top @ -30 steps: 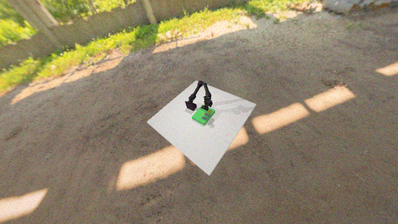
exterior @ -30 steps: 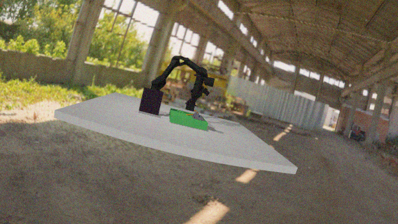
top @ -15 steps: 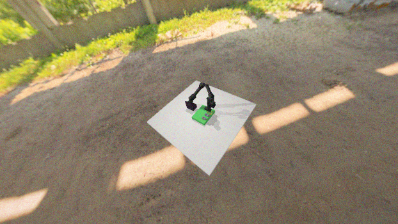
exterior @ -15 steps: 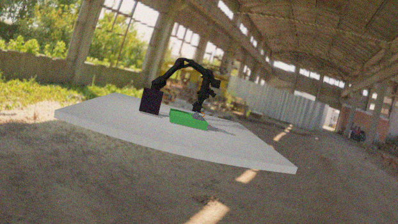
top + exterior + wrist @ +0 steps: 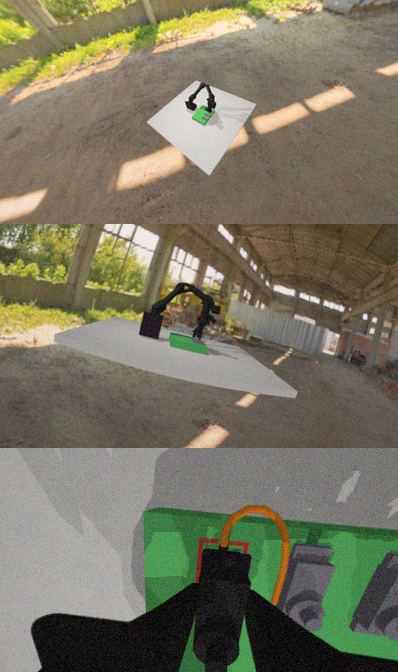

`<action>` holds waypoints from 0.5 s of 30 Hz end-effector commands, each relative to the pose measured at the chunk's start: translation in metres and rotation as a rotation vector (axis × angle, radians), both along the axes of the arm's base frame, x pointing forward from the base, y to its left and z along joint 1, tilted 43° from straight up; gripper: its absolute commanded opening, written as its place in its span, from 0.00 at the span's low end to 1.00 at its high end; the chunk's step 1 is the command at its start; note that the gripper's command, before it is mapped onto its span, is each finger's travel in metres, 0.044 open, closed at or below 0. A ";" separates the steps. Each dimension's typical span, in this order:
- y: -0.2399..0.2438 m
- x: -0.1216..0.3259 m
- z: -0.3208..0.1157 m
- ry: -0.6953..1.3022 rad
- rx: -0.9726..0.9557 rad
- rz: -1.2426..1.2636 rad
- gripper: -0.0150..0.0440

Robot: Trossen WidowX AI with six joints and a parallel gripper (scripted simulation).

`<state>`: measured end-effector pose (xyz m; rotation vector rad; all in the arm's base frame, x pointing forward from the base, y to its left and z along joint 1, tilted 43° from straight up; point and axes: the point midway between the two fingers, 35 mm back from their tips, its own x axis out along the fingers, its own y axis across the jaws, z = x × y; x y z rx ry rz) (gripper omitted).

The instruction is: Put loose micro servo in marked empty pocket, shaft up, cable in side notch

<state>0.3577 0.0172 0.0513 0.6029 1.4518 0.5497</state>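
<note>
The loose servo (image 5: 225, 570) is a dark block in the wrist view, a round boss on its near part facing the camera. My gripper (image 5: 208, 111) (image 5: 197, 337) (image 5: 221, 592) is shut on it, one finger on each side. The servo is over the red-outlined pocket (image 5: 199, 560) on the green deck (image 5: 198, 117) (image 5: 183, 344) (image 5: 162, 555); the outline's far edge shows beyond it, and its near part is hidden. Its orange cable (image 5: 287, 548) leaves the far end and loops right towards a fitted servo. Whether the ears touch the deck cannot be told.
Two grey fitted servos (image 5: 312, 573) (image 5: 375, 593) sit to the right of the pocket in the wrist view. The arm's dark base (image 5: 191, 105) (image 5: 151, 325) stands beside the deck. Both are on a pale table top (image 5: 205, 150) (image 5: 128, 355).
</note>
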 end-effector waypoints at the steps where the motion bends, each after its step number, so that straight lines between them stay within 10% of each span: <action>1: 0.002 -0.002 -0.003 0.008 0.005 -0.006 0.25; 15: 0.004 -0.001 -0.006 0.008 0.005 -0.006 0.25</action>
